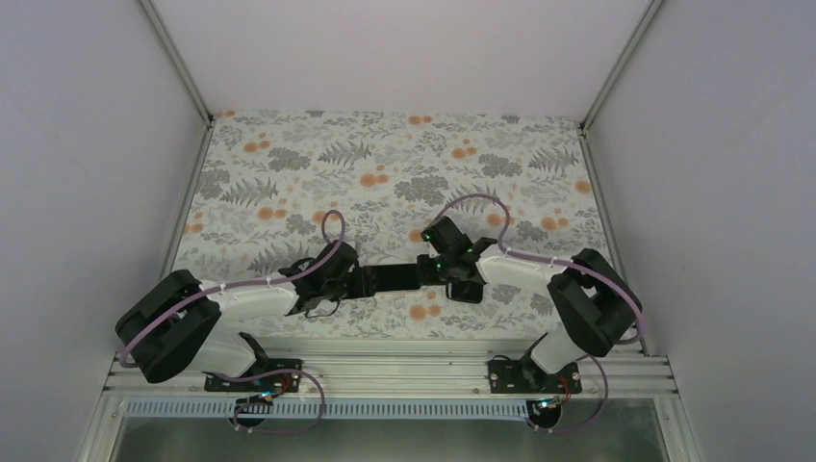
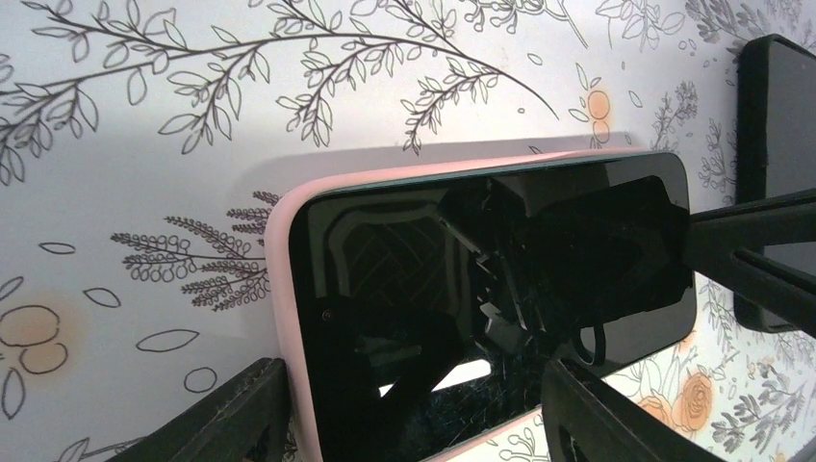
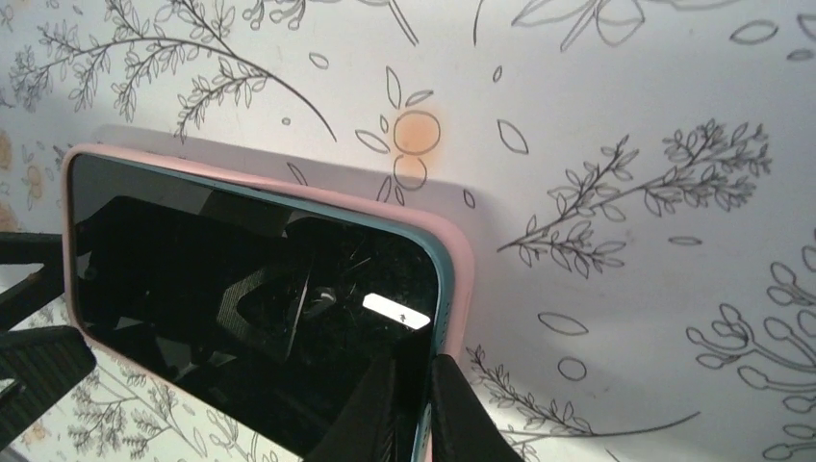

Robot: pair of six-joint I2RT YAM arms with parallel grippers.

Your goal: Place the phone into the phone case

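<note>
Holding a glossy black-screened phone point(image 2: 500, 289) between the two arms, clear of a white surface point(image 3: 625, 96) printed with grey ferns and orange blossoms, with a soft shadow thrown on the pattern behind. Already sitting inside a pale pink rubbery phone case point(image 2: 277, 289), pink lip not yet over the far long edge or the right hand's end. At one rounded corner, in the right wrist view, a thin teal rim showing between glass and case. Seen from above, near the middle of the surface, towards the front, lying crosswise from one arm to the other.

Left hand point(image 2: 414, 428) clenched across the width at its own end, one black finger point(image 2: 231, 419) pressed to the pink side wall, the other overlapping the opposite long edge. Right hand point(image 3: 420, 409) clamped on the far end, fingers point(image 3: 380, 414) nearly together, one on the screen, the other outside the case wall, pinching rim and glass between. In the left wrist view, reaching in from the right onto that same end. Screen dark, full of reflections of both hands, faintly scratched near the left hand.
</note>
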